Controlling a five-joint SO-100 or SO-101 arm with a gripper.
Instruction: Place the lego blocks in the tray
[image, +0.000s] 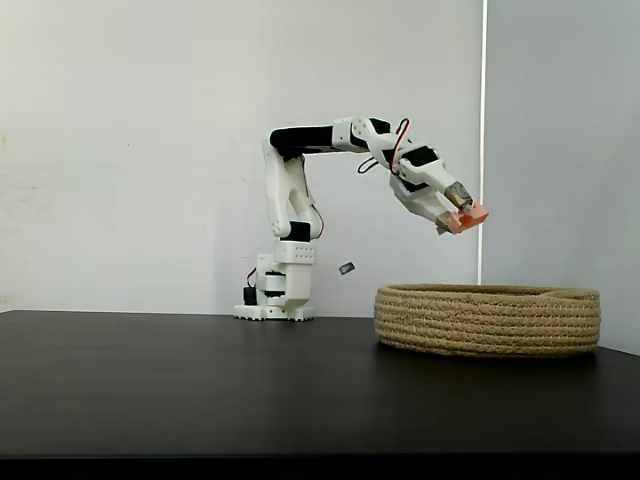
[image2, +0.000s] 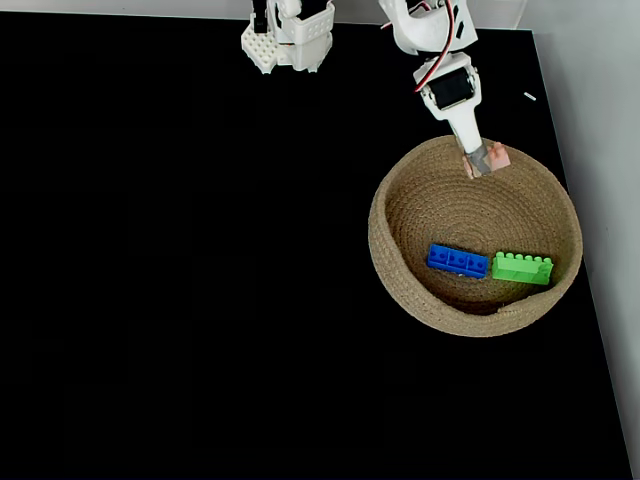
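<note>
The tray (image: 488, 320) is a low round basket of coiled tan rope at the right of the black table; from above the tray (image2: 400, 190) holds a blue lego block (image2: 457, 260) and a green lego block (image2: 522, 268) lying side by side on its floor. My gripper (image: 462, 216) hangs above the tray's back rim, opening around a pale pink lego block (image: 468, 216). From above the gripper (image2: 484, 160) and the pink block (image2: 496, 155) sit just over the far rim.
The arm's white base (image: 275, 295) stands at the back of the black table (image: 180, 380), left of the tray. A small grey bit (image2: 529, 97) lies near the table's right edge. The table's right edge (image2: 590, 300) runs close by the tray.
</note>
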